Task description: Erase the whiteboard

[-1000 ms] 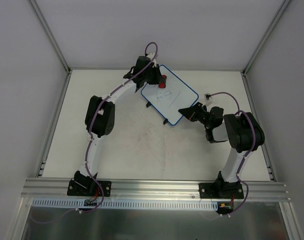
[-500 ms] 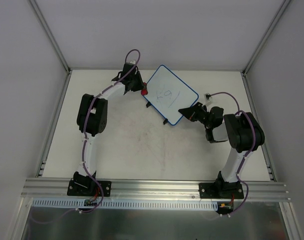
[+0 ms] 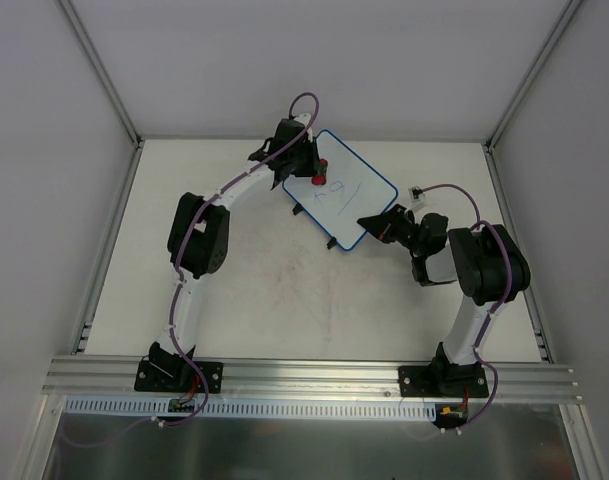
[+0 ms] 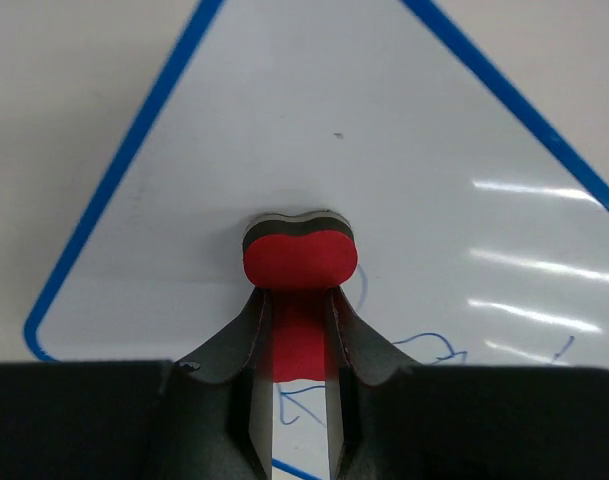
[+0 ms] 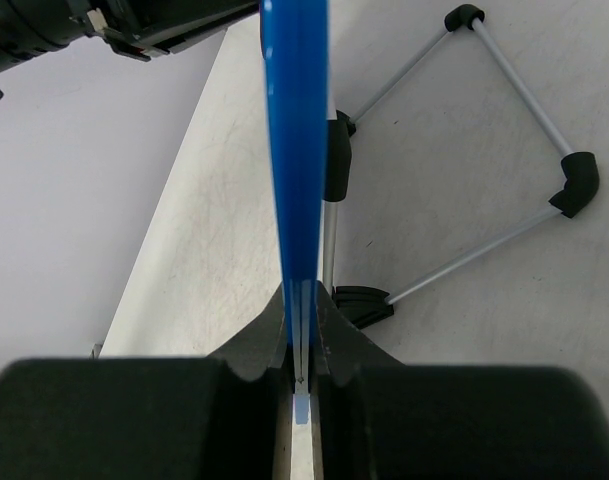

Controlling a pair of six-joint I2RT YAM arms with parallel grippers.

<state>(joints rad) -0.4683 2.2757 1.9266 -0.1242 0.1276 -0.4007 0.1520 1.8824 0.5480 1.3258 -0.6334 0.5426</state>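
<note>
The whiteboard (image 3: 346, 195), white with a thin blue rim, stands tilted at the far middle of the table and carries blue marker lines. My left gripper (image 3: 315, 170) is shut on the red eraser (image 3: 320, 167), pressing it on the board's upper left part. In the left wrist view the eraser (image 4: 300, 260) sits on the white surface (image 4: 404, 150) with blue scribbles (image 4: 424, 345) beside the fingers. My right gripper (image 3: 372, 222) is shut on the board's near right edge; in the right wrist view the blue rim (image 5: 295, 150) runs between the fingers (image 5: 329, 315).
The board's wire stand with black feet (image 5: 574, 185) shows behind it in the right wrist view. A small black and white camera sits on my right arm, right of the board. Grey walls and metal rails (image 3: 304, 375) enclose the table.
My left gripper, with the eraser, swung left off the board's edge half a second ago and is now back on its upper left part. Fewer marker lines show. The right arm has not moved.
</note>
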